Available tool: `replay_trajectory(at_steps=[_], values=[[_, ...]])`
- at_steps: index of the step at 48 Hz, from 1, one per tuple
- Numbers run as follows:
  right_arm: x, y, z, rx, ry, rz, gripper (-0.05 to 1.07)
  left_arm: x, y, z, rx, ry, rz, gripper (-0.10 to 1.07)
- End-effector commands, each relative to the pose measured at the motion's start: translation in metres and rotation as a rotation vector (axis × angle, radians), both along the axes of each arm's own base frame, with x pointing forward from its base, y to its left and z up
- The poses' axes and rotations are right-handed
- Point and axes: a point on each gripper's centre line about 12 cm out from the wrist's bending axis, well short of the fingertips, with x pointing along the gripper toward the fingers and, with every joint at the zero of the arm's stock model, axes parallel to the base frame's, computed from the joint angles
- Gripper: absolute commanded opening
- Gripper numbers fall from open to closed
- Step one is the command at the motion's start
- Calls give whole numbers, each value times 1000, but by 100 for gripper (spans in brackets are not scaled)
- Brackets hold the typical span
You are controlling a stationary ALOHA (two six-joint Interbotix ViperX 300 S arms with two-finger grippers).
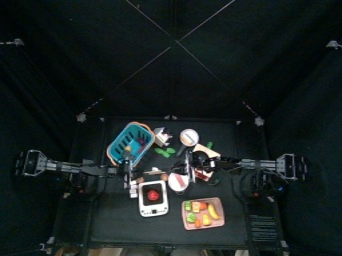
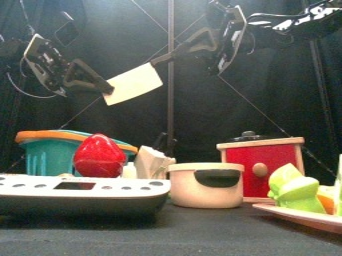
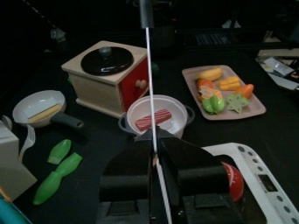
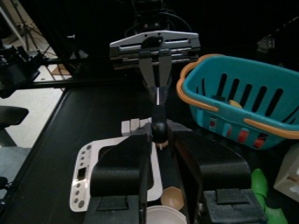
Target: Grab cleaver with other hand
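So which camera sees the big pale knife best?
The front view: the pale flat-bladed cleaver shows its broad side up in the air. Both wrist views see it edge-on; the top view barely shows it.

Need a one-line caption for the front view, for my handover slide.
Handover in mid-air: cleaver held between the left gripper and the right gripper.

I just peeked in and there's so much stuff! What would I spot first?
The cleaver hangs high in the air, its handle in the right claw. Down on the table, a red toy fruit sits on the white toy stove, with a teal basket behind.
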Motion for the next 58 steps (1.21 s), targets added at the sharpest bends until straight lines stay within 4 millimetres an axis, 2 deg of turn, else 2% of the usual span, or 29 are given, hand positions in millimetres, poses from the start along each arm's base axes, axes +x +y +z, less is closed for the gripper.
replay_trajectory(at_steps=[1, 7, 20, 28, 58], values=[[-6, 0, 15, 2, -43, -1, 58, 0, 4, 12, 3, -63, 13, 39], [-11, 1, 2, 23, -13, -8, 58, -8, 3, 21, 9, -148, 14, 37], [-7, 0, -13, 99, 21, -37, 58, -14, 0, 17, 11, -157, 2, 37], [-6, -1, -12, 114, 18, -44, 58, -16, -2, 11, 8, -142, -7, 37], [-2, -1, -20, 128, 56, -63, 62, -16, -3, 11, 10, -142, -10, 37]])
